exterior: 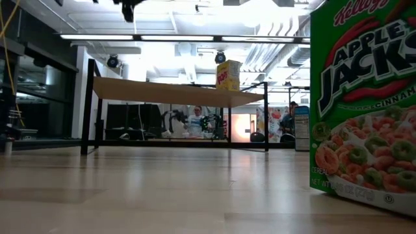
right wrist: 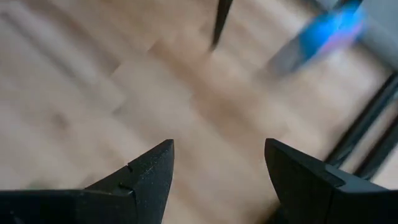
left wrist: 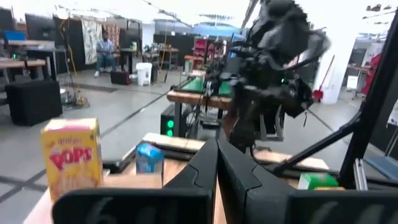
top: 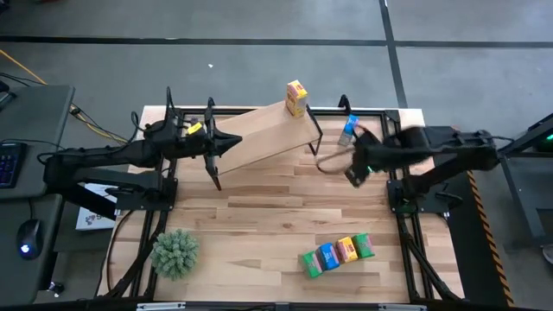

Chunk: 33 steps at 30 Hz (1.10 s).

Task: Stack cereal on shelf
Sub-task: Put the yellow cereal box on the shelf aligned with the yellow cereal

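Observation:
The shelf [top: 263,130], a light-wood plank on black legs, stands at the table's far side; it also shows in the low view [exterior: 169,92]. A yellow cereal carton [top: 296,98] stands upright on the shelf's right end [exterior: 227,75] [left wrist: 71,158]. A blue carton [top: 348,130] stands on the table right of the shelf [exterior: 301,128] [right wrist: 323,31]. Several cartons [top: 337,253] lie in a row near the front edge; the green one [exterior: 364,97] fills the low view's right. My left gripper [top: 233,143] is shut over the plank's left end [left wrist: 216,158]. My right gripper [top: 354,173] is open and empty [right wrist: 217,162], above the table near the blue carton. My left gripper's shut fingers [left wrist: 205,168] point along the plank from its left end toward the yellow carton. I cannot tell whether they touch the plank.
A round spiky green plant [top: 175,252] stands at the near left of the table. The shelf's black legs [top: 214,177] [right wrist: 221,18] stand on the tabletop. Bare striped tabletop [top: 259,216] lies between the shelf and the row of cartons. A person sits in the room beyond [left wrist: 106,46].

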### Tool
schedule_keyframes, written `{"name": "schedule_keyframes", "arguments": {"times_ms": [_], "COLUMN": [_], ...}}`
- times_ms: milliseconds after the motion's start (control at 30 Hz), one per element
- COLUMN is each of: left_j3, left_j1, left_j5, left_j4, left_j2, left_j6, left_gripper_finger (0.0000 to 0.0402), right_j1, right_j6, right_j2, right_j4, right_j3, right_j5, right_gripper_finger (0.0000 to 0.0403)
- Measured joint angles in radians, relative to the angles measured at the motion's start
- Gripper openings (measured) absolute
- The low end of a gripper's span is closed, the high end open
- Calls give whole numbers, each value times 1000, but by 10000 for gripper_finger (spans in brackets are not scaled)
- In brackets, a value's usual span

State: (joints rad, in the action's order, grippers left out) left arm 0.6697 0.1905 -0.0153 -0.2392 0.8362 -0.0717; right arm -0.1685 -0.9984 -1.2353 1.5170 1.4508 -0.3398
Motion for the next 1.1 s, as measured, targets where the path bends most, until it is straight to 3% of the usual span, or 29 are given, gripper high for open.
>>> {"name": "schedule_keyframes", "arguments": {"times_ms": [200,433,833,1100], "left_j3": [-38,-37,-37,-37], "left_j1": [-1,-1,-1,-1], "left_j5": [1,1,1,1], "left_j4": [-27,-73,-72,-73], "left_j2": [37,69,96,100], "left_j6": [-22,-24,-22,6], "left_gripper_finger": [3,3,3,3], "right_j1": [-223,-379,-469,-479], "right_j6": [-393,-577,-824,-865], "right_j2": [34,-137,-463,-591], "right_j4": [-50,-57,52,49], "right_j3": [-93,24,331,395], "right_j5": [135,187,303,398], "right_gripper_finger": [243,243,243,243]}}
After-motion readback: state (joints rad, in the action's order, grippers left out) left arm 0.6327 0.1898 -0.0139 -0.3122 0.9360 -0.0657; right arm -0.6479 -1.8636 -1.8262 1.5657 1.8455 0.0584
